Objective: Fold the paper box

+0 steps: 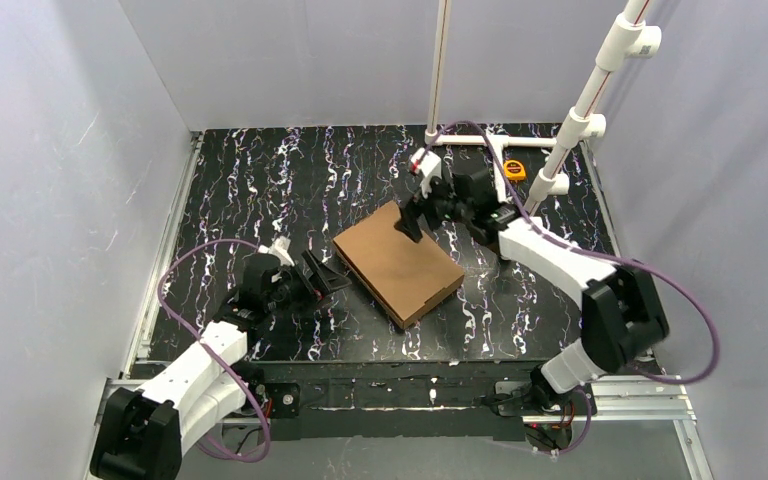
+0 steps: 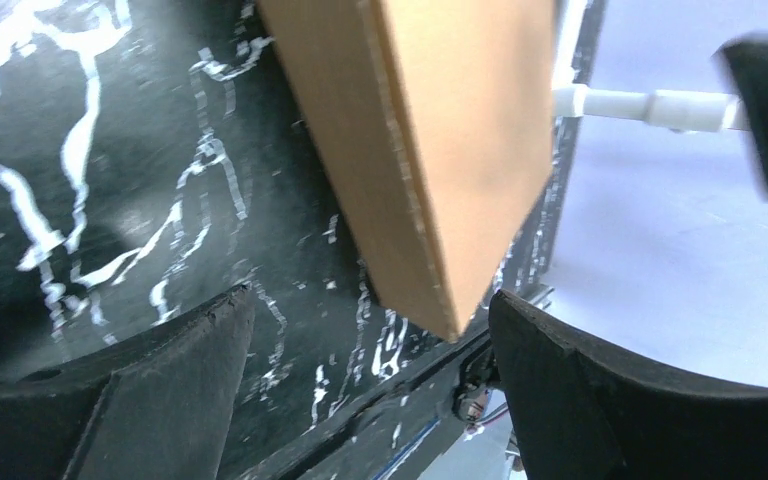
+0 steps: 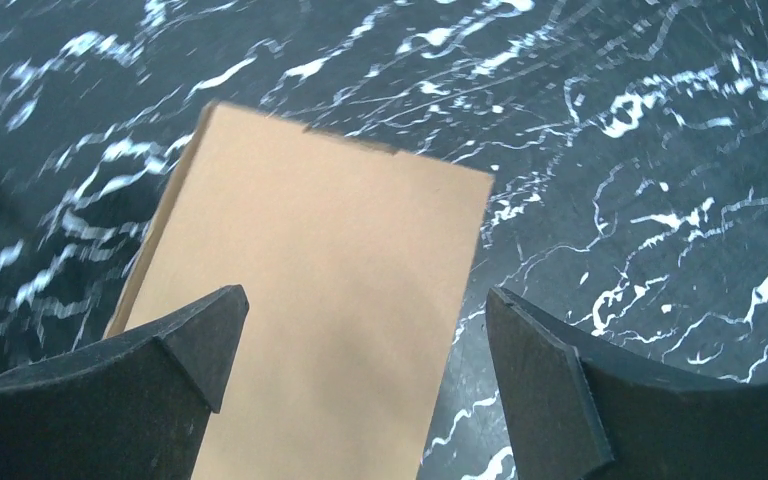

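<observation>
The paper box is shown closed up, shallow and flat, mid-table; folding is judged all but finished. The left gripper beside it and the right gripper over its far corner are spread, with nothing gripped.

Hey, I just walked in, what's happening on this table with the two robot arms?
Two robot arms are working on a brown cardboard box that lies on the black marbled table and looks folded shut. The left pincer sits low beside the box's left side, open and not touching it. The right pincer is over the box's far end, also open. Neither one is holding the box at this moment.
</observation>
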You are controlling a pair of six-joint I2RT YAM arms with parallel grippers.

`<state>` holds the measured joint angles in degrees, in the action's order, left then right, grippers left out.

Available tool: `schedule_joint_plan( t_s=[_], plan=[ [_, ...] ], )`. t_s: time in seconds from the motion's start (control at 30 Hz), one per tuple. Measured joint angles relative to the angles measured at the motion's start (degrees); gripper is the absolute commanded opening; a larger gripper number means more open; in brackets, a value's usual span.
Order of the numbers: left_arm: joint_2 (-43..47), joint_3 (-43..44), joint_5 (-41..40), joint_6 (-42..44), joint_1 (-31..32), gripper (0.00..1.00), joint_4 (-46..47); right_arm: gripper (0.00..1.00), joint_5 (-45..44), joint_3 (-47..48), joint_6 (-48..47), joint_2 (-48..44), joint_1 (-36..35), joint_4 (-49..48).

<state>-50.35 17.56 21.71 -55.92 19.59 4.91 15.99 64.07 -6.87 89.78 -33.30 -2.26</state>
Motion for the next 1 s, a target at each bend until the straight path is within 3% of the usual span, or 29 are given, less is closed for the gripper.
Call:
schedule_joint_plan(
  t_s=[0.2,0.3,0.43,1.0],
  plan=[
    [-1.25,-0.63,0.61,-3.98,2.01,0.84,9.57,0.98,14.29,-10.38,-7.96,-9.57,5.64,-0.11],
    [-4.09,-1.03,0.11,-5.64,3.58,0.73,12.31,0.98,16.83,-13.31,-6.88,-9.68,8.74,-0.59],
    [-8.74,-1.01,-0.52,-7.04,5.27,0.60,14.29,0.98,17.29,-16.74,-3.98,-9.57,9.27,-1.99],
    [-19.10,3.34,-3.15,-8.46,9.05,0.42,18.05,0.92,12.00,-18.88,8.26,-1.18,9.18,-8.76]
  ],
)
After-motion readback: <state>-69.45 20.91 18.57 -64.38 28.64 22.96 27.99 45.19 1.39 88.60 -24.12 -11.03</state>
